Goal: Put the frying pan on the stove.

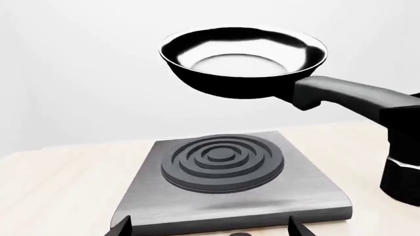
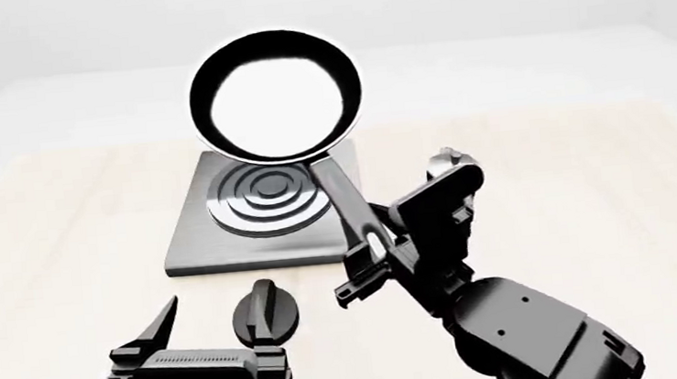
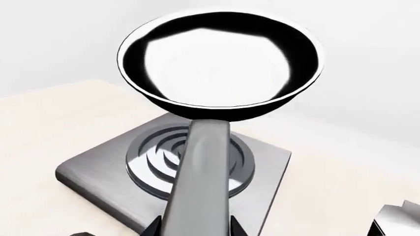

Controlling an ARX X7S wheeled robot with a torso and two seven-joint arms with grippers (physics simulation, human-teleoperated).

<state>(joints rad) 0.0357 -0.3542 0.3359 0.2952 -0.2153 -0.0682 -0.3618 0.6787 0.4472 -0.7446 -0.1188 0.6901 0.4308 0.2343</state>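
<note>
The glossy black frying pan (image 2: pixel 275 94) hangs level in the air above the stove (image 2: pixel 196 243), a flat dark-grey hotplate with raised rings. My right gripper (image 2: pixel 368 242) is shut on the pan's long handle (image 3: pixel 200 187), with the jaws tight on both sides of it (image 3: pixel 195 227). In the left wrist view the pan (image 1: pixel 243 61) floats well above the rings of the stove (image 1: pixel 308 191). My left gripper (image 1: pixel 208 227) is open and empty, low in front of the stove's near edge.
A small round black knob (image 2: pixel 264 314) lies on the light wooden table (image 2: pixel 48 233) before the stove, by my left gripper (image 2: pixel 210 334). A small silver and black pot (image 2: pixel 446 157) stands right of the stove, behind my right arm.
</note>
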